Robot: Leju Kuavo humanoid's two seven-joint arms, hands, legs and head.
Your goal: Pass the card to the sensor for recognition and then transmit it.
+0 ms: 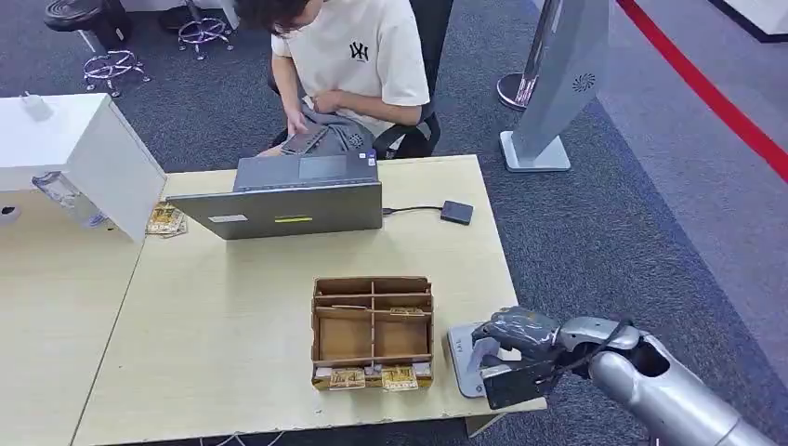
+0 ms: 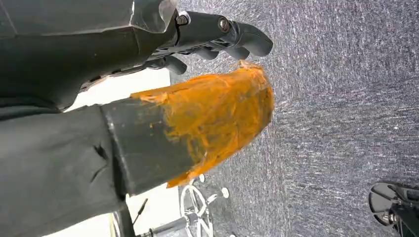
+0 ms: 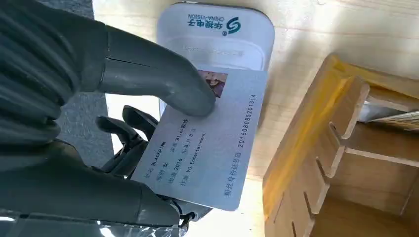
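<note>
My right hand (image 1: 509,342) pinches a pale ID card (image 3: 207,143) between thumb and fingers (image 3: 163,86). The card hangs over the white card reader (image 3: 217,34), which lies on the table's front right corner (image 1: 462,358) beside the wooden box. Whether the card touches the reader cannot be told. The printed side with text and a small photo faces the right wrist camera. My left hand (image 2: 217,34) shows in the left wrist view above grey carpet, fingers loosely curled and holding nothing, with an orange-taped thumb (image 2: 212,113).
A wooden divided box (image 1: 373,330) with cards in its front slots stands left of the reader. A laptop (image 1: 293,200) and small black device (image 1: 456,212) sit at the table's far side, where a person (image 1: 344,65) is seated. A white box (image 1: 74,153) stands at left.
</note>
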